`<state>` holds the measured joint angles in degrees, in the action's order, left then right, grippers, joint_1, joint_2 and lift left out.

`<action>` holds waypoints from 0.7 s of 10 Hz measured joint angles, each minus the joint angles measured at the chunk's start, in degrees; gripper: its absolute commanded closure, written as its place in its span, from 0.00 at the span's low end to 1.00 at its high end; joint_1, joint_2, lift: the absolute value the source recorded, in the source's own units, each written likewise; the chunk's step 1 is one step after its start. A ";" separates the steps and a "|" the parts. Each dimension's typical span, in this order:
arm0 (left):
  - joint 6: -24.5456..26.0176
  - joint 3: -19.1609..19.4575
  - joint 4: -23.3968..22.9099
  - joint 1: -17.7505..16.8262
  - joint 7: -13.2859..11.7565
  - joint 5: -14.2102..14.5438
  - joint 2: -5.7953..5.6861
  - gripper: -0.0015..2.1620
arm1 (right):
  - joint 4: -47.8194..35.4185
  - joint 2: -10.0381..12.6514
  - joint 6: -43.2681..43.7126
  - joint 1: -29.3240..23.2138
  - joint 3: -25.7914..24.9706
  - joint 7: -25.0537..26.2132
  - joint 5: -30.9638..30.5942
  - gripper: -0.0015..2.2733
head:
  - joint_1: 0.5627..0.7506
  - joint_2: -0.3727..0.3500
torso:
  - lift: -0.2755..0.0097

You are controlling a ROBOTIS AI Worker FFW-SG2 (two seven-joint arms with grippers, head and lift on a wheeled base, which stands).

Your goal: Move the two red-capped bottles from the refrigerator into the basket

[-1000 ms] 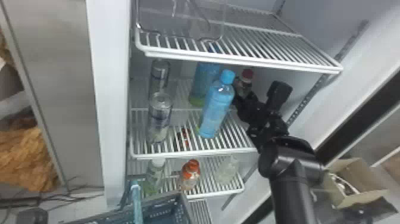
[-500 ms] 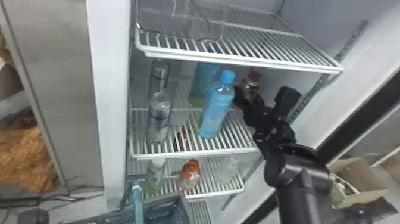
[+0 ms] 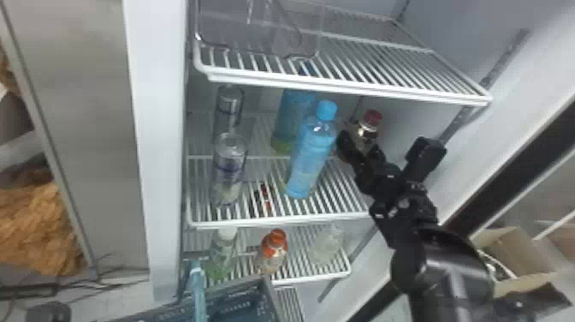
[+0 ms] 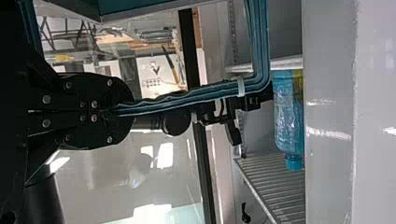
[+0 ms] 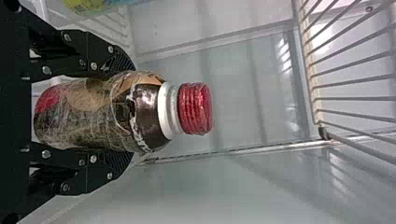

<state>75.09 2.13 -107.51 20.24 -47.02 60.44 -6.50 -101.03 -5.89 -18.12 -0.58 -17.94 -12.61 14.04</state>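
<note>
Glossy, crinkled clear plastic over red-capped bottle (image 5: pixel 88 114); matt plastic basket (image 3: pixel 233 306); smooth metal shelf (image 3: pixel 342 88)

Bin (image 3: pixel 239 32) on upper shelf (image 3: pixel 342 84) — can (image 3: pixel 229 167) left of bottle (image 3: pixel 311 154) on middle shelf (image 3: pixel 274 222) — basket (image 3: pixel 269 291) before lower shelf (image 3: pixel 310 278).

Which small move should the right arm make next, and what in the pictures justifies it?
Probably ease the red-capped bottle forward out of the refrigerator, clear of the front blue bottle. The right fingers grip it from both sides, the blue bottle stands close beside it, and the basket is lower and in front, its handle in the left fingers.
</note>
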 measured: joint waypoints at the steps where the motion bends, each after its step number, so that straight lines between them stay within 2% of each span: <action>1: 0.00 -0.03 0.00 0.00 0.00 0.00 0.00 0.56 | -2.24 0.00 -0.44 -1.60 0.00 -0.05 0.64 0.56 | 0.70 0.03 | 0.97; 7: 0.00 0.04 0.00 0.28 0.00 0.12 0.14 0.56 | -18.60 0.00 -4.63 -14.21 -1.45 -0.39 4.08 0.56 | 0.70 0.03 | 0.97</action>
<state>75.09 2.17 -107.51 20.53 -47.02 60.56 -6.36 -119.63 -5.89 -22.75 -14.80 -19.39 -13.00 18.12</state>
